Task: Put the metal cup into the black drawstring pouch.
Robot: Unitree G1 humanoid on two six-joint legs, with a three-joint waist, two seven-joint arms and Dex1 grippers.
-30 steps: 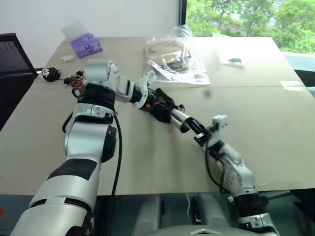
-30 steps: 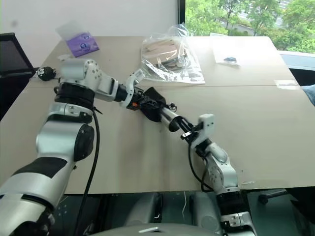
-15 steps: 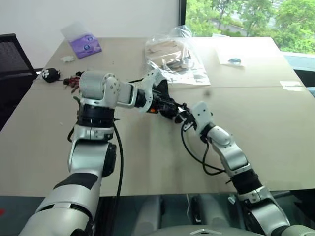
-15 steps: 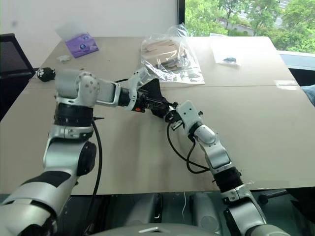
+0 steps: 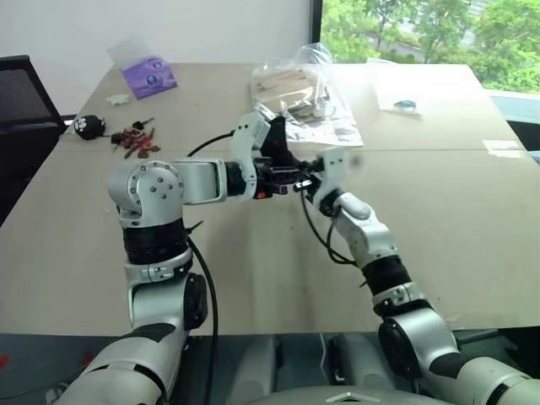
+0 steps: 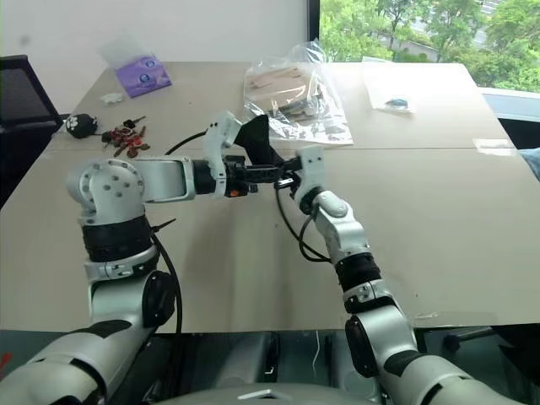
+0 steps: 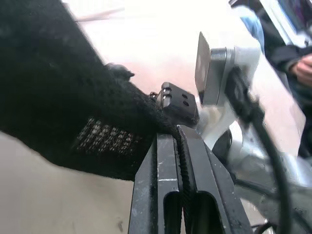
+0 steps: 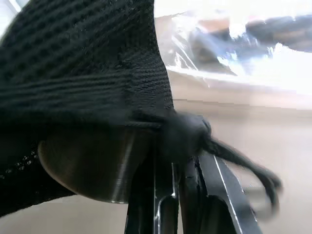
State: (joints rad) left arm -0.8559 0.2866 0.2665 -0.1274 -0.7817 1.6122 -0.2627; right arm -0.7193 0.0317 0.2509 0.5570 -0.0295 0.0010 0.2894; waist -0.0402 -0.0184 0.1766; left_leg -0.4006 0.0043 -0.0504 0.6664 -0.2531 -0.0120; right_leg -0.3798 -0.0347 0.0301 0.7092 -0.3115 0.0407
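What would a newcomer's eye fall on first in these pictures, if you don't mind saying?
First, the black drawstring pouch, raised above mid-table, with the left gripper shut on its fabric and the right gripper shut on the metal cup's rim. The right wrist view shows the metal cup sitting inside it. Behind lies a crumpled clear plastic bag.

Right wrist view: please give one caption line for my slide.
Right gripper shut on the metal cup's rim, the cup inside the black drawstring pouch.
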